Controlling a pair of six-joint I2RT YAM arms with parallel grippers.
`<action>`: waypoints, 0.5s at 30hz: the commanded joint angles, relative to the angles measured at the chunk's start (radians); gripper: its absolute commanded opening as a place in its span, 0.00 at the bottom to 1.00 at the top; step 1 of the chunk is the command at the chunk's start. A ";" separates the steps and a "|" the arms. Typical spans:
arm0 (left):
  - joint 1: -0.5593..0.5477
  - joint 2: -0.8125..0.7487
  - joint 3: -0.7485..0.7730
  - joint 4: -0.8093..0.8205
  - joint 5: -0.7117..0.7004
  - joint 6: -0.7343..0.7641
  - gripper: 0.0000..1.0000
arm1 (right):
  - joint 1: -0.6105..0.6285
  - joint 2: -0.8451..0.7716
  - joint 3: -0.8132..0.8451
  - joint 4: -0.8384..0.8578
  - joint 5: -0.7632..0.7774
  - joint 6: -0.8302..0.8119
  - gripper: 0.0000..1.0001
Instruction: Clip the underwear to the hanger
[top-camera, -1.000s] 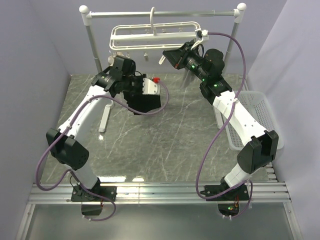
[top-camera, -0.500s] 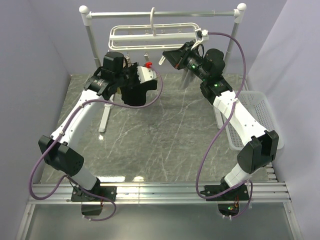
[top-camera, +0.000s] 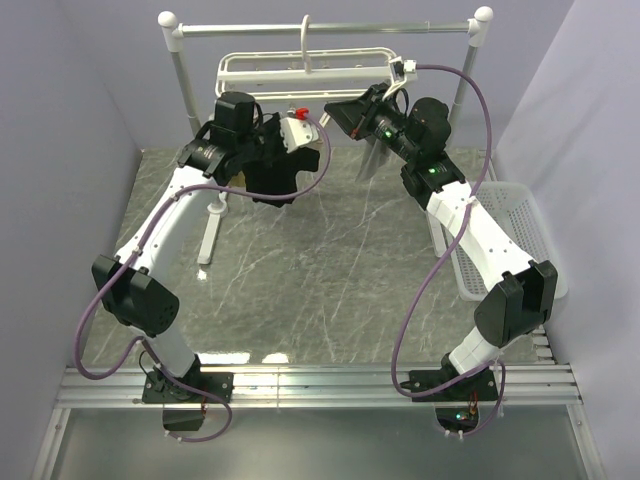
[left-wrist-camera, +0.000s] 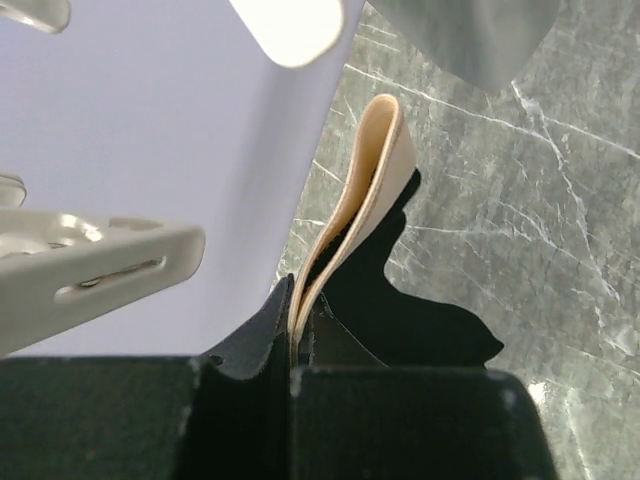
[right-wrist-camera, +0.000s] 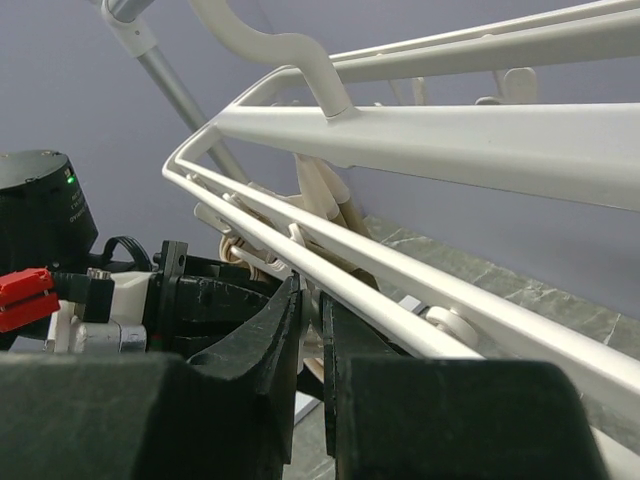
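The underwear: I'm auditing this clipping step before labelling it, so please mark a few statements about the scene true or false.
1. The left gripper pinches the underwear by its tan waistband. True.
2. The underwear lies spread on the table. False: it hangs from the left gripper, raised just below the hanger.
3. The hanger's hook sits over the metal rail. True.
4. The white basket stands on the left side. False: the basket stands on the right side.
5. The right gripper also holds the fabric. False: the right gripper is up at the hanger's rails, with no fabric in it.
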 joint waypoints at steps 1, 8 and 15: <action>0.004 -0.006 0.056 0.027 0.024 -0.028 0.00 | -0.005 -0.020 -0.015 -0.019 -0.021 -0.017 0.00; 0.004 -0.003 0.082 0.021 0.033 -0.036 0.00 | 0.000 -0.014 -0.020 -0.037 -0.003 -0.073 0.00; 0.004 0.014 0.115 0.013 0.038 -0.045 0.00 | -0.001 -0.010 -0.032 -0.031 -0.007 -0.093 0.00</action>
